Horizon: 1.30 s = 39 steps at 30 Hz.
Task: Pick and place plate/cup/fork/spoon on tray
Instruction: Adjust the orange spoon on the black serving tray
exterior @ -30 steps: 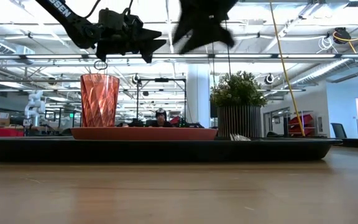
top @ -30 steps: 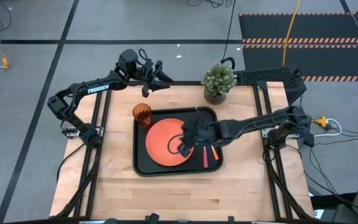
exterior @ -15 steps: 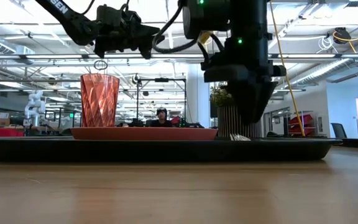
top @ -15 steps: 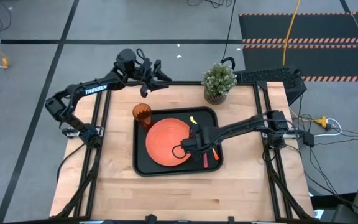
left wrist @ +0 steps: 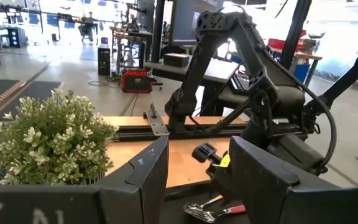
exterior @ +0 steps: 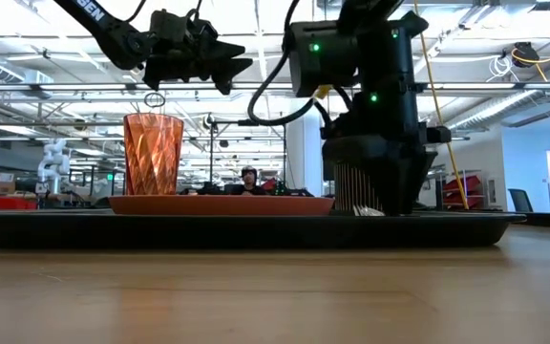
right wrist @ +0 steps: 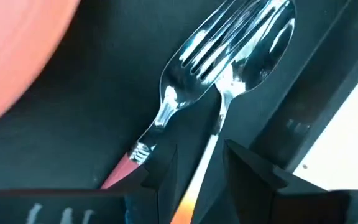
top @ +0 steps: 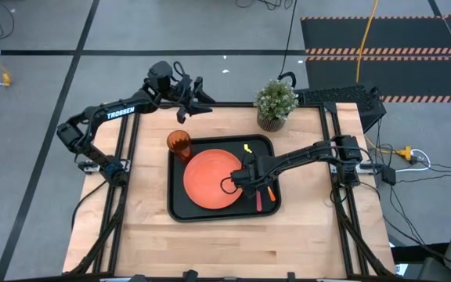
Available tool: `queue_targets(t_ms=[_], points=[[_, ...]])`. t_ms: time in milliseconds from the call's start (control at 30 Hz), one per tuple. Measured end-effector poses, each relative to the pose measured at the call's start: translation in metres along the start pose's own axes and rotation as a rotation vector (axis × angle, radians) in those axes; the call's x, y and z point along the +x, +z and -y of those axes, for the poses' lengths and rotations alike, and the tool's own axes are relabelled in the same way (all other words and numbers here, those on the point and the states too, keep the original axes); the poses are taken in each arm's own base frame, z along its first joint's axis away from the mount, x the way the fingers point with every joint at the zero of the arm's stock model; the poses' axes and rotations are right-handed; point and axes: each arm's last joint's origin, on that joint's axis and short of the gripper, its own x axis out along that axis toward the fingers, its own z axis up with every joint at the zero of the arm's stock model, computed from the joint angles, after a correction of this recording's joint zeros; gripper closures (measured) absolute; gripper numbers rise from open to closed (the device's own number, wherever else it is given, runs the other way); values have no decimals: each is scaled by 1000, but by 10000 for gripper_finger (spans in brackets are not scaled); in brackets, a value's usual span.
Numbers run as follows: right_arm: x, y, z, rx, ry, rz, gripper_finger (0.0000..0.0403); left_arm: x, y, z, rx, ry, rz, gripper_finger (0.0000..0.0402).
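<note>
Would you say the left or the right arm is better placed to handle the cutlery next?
Right: the right gripper hangs low over the fork and spoon on the tray; the left gripper waits beyond the table's far edge.

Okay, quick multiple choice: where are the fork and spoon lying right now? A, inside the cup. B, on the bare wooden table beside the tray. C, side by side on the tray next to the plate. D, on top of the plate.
C: the fork and spoon lie together on the black tray, between the orange plate and the tray's rim, with the right gripper directly over their handles.
</note>
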Motion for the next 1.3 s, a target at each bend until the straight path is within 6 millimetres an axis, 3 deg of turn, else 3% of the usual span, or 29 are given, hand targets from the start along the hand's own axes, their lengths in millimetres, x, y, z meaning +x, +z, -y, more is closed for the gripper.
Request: queue_targets(t_ms=[633,1300], points=[[17,6,9,1,9,4,333,0,-4,0,-16,1,-19,229],[8,6,13,34,17,39,344,0,-5,0,-16,1,-22,229]])
